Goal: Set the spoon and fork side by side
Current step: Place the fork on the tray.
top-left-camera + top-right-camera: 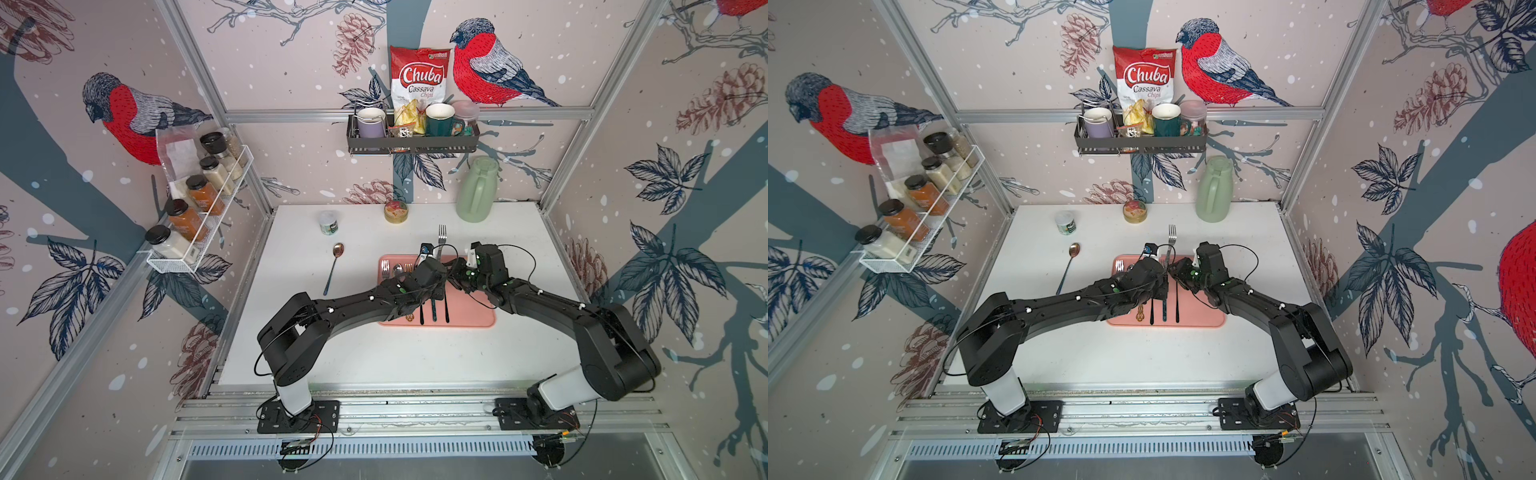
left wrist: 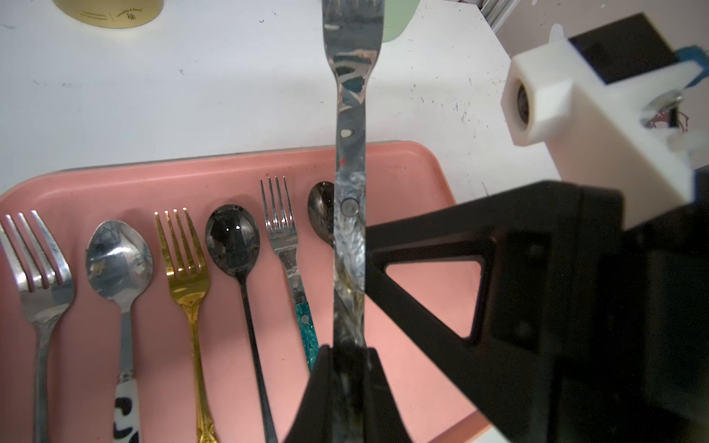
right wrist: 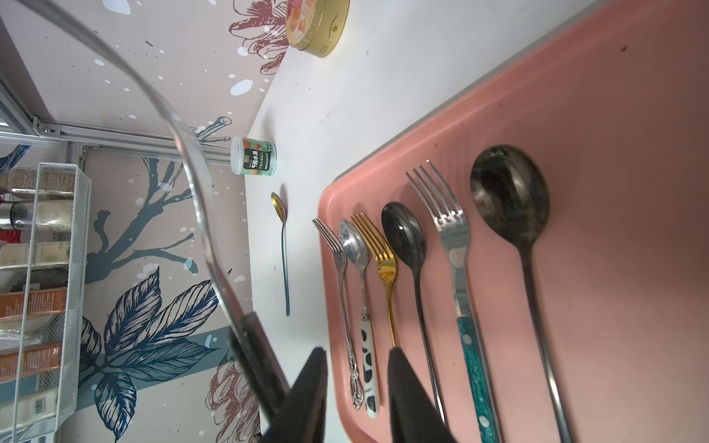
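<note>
The left gripper [image 2: 347, 358] pinches the very tail of the fork [image 2: 350, 153], which juts out long past the far rim of the pink tray [image 2: 230, 157], at the centre of both top views. Held that far back, the fork may pivot or slip in the grip as it is lowered. It could then land across the dark spoon [image 2: 321, 211] just beside it and knock the row askew.

The right gripper [image 3: 357, 358] hangs close by, jaws spread with nothing between them. The two grippers nearly meet over the tray, so a bump is a risk, though I cannot tell from above whether they touch.

The loose spoon [image 1: 334, 266] lies on the table [image 1: 332, 353] left of the tray, well apart from it.

The tray holds six pieces in a row, alternating fork and spoon. The wall basket [image 1: 411, 143], upper centre, holds mugs [image 1: 371, 121] and a chip bag [image 1: 419, 79]. The wire rack [image 1: 172, 262], at left, holds spice jars [image 1: 185, 216].
</note>
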Robot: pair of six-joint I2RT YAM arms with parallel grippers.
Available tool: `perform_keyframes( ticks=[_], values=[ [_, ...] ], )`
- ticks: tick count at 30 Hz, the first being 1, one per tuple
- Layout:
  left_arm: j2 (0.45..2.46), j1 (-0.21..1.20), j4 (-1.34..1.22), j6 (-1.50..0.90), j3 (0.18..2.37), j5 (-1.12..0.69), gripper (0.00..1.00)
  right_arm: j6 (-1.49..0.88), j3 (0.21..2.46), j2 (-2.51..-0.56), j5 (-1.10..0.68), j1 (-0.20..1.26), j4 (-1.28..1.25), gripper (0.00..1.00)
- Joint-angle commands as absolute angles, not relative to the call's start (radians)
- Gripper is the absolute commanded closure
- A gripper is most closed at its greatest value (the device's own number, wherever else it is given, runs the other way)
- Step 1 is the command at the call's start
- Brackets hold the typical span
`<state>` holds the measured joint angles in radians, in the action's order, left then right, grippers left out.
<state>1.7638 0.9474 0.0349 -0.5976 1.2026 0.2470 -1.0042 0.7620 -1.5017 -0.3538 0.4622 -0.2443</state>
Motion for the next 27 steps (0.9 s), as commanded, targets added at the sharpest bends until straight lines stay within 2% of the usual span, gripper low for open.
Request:
perform_keyframes(
  ticks=[1,5,10,17,24,27],
  values=[
    [1.772,0.953,0.005,-0.614,1.210,0.231,0.92,-0.978,0.757,-1.469,-0.374,0.460,-0.274,0.64],
    [1.773,0.951,-0.002,-0.630,1.211,0.214,0.92,-0.944,0.726,-1.396,-0.363,0.437,-0.236,0.63],
    [1.764,0.952,-0.021,-0.626,1.207,0.169,0.92,-0.905,0.700,-1.314,-0.362,0.422,-0.219,0.54],
    [1.742,0.954,-0.053,-0.629,1.201,0.116,0.93,-0.902,0.715,-1.317,-0.399,0.424,-0.219,0.53],
    [1.730,0.960,-0.078,-0.638,1.192,0.090,0.94,-0.907,0.727,-1.344,-0.421,0.428,-0.232,0.65],
    [1.727,0.960,-0.078,-0.638,1.192,0.087,0.94,-0.900,0.727,-1.339,-0.431,0.423,-0.231,0.77]
  ],
)
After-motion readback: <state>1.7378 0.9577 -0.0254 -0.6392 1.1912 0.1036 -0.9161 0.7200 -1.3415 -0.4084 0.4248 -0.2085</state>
